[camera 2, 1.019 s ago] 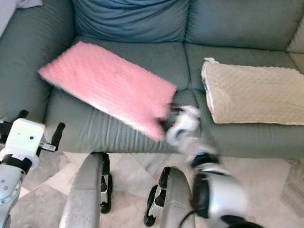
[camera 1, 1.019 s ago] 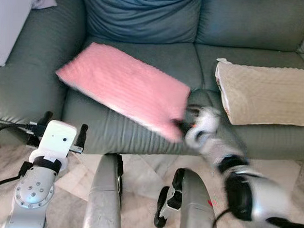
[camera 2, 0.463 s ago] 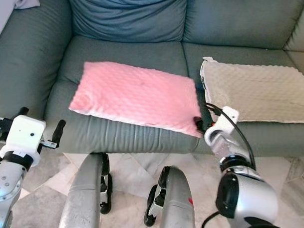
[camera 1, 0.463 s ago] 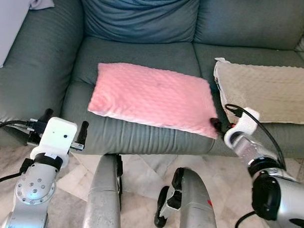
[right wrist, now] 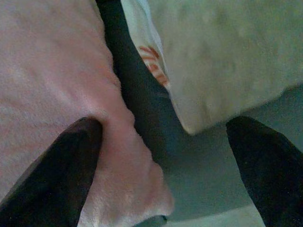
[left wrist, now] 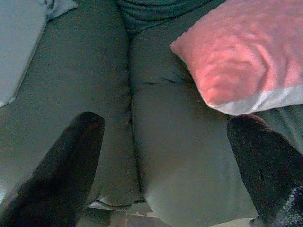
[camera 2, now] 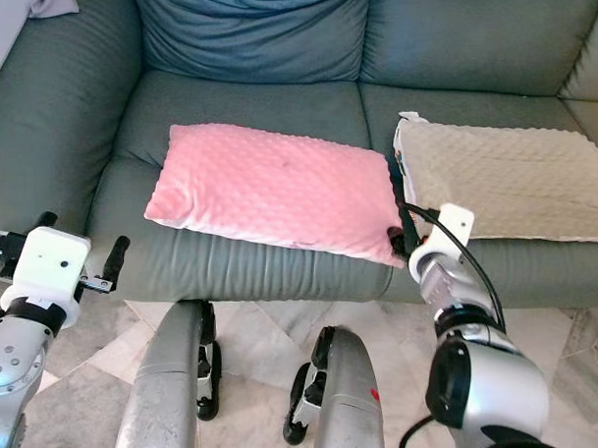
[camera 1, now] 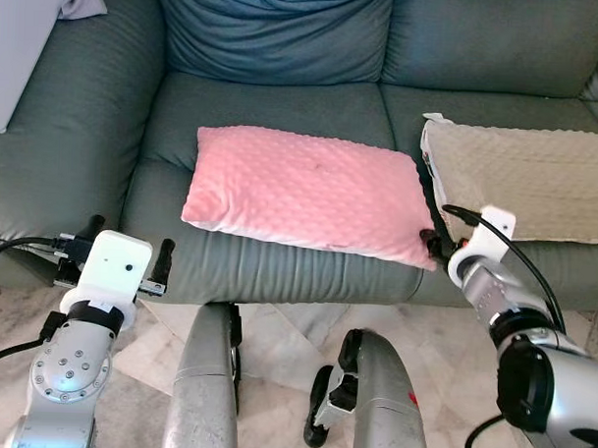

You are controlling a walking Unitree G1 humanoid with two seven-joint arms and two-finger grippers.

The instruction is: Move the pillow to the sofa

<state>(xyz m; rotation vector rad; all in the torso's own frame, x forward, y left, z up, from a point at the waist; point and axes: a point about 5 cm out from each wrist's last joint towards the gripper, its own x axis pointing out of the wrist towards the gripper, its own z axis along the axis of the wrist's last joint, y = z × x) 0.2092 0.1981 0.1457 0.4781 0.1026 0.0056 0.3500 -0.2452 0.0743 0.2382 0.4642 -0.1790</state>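
Note:
The pink dimpled pillow [camera 1: 305, 190] lies flat on the left seat of the grey-green sofa [camera 1: 273, 110]. My right gripper [camera 1: 434, 243] is at the pillow's front right corner. In the right wrist view it [right wrist: 165, 189] is open, with one finger [right wrist: 71, 175] against the pink pillow [right wrist: 52, 94] and the other over the bare seat. My left gripper [camera 1: 126, 240] hangs low in front of the sofa's left seat edge. It [left wrist: 161, 189] is open and holds nothing, and the pillow's corner [left wrist: 246, 56] lies ahead of it.
A beige dimpled pillow [camera 1: 526, 183] lies on the right seat, close beside the pink one. A blue-grey back cushion [camera 1: 276, 32] leans behind. A white object [camera 1: 16, 37] sits on the sofa's left arm. My legs [camera 1: 204, 398] stand on the marble floor.
A second ago my right gripper held the pink pillow tilted in the air over the seat. The pillow now lies flat on the seat, and the gripper has opened at its corner.

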